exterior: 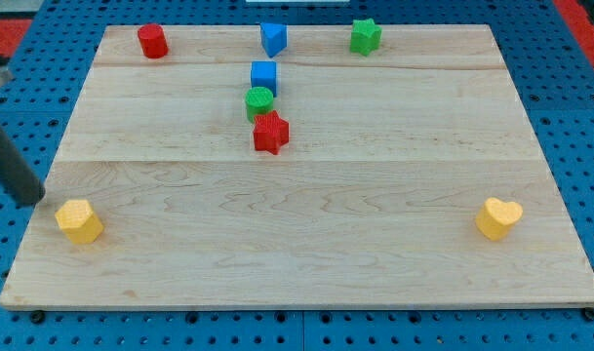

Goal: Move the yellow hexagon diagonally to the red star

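The yellow hexagon (79,220) lies near the board's lower left corner. The red star (270,133) sits above the middle of the board, touching a green cylinder (259,101) just above it. My tip (33,201) is at the board's left edge, a short way up and left of the yellow hexagon, apart from it. The dark rod slants up to the view's left edge.
A blue cube (264,76) stands above the green cylinder. A red cylinder (152,41), a blue block (273,38) and a green star (365,36) line the top edge. A yellow heart (497,217) lies at the lower right. The wooden board (306,253) rests on a blue pegboard.
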You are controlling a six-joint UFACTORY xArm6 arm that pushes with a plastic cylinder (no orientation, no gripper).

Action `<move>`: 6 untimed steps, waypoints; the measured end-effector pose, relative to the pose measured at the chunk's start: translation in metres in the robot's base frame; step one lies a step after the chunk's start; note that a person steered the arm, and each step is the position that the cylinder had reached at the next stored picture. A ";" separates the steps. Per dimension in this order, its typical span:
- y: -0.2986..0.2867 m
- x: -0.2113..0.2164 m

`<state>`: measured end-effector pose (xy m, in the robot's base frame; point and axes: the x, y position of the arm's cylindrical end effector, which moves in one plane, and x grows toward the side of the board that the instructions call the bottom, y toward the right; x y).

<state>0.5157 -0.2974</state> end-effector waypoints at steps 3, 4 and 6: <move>0.102 0.028; 0.144 0.025; 0.161 0.024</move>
